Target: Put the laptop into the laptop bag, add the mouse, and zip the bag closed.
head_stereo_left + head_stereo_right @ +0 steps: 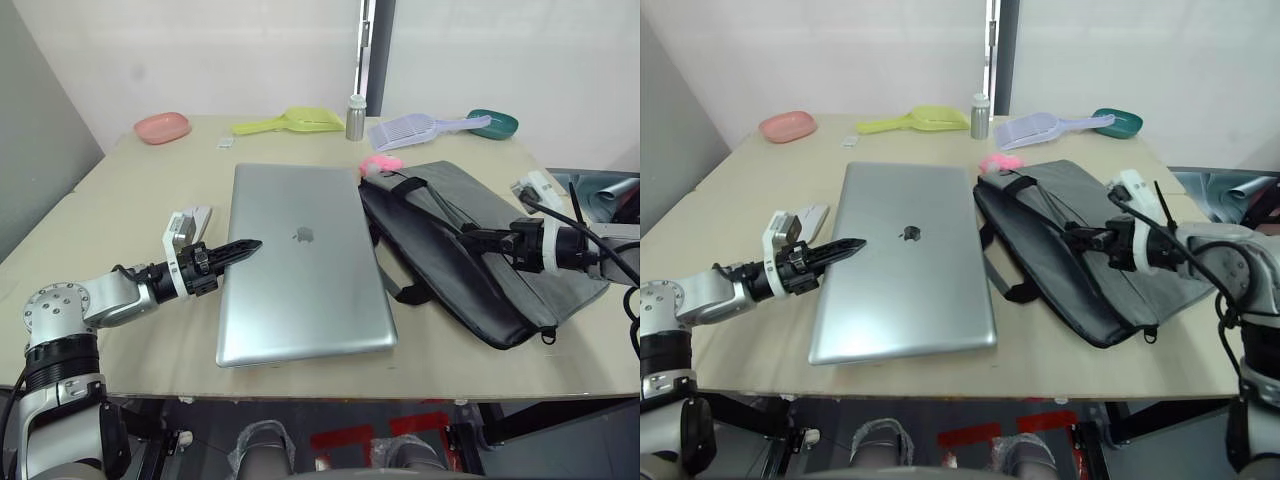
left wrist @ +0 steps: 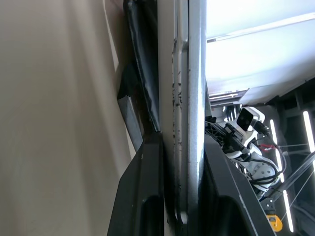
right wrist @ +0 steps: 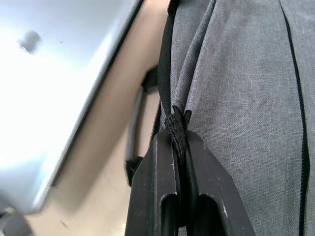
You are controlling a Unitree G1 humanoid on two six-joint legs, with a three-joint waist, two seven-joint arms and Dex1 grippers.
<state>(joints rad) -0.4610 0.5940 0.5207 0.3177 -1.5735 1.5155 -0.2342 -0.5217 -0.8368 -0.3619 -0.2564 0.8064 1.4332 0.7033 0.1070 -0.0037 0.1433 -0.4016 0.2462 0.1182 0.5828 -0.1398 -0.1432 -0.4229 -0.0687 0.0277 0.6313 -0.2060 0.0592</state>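
Closed silver laptop (image 1: 300,265) is held up right in front of me above the beige table (image 1: 130,200), front edge near the table's near edge. My left pincer (image 1: 243,248) has its two fingers clamped on the laptop's left edge; the left wrist view shows that thin metal edge squeezed between them.

Off to the right, the grey laptop bag (image 1: 470,250) lies flat just beside the laptop, with one black strap loop (image 1: 398,290) sticking out toward it. My right pincer (image 1: 470,237) is pinched tight on a black fabric tab (image 3: 175,129) at the bag's opening, no gap between the fingers.

A bit further back, the white mouse (image 1: 192,221) rests on the table just left of the laptop, by my left wrist. A pink plush toy (image 1: 381,165) pokes out at the bag's far corner.

Along the far edge: pink dish (image 1: 163,127), yellow-green scoop (image 1: 290,122), small metal bottle (image 1: 356,117), lilac slotted scoop (image 1: 420,128), teal scoop (image 1: 495,123).
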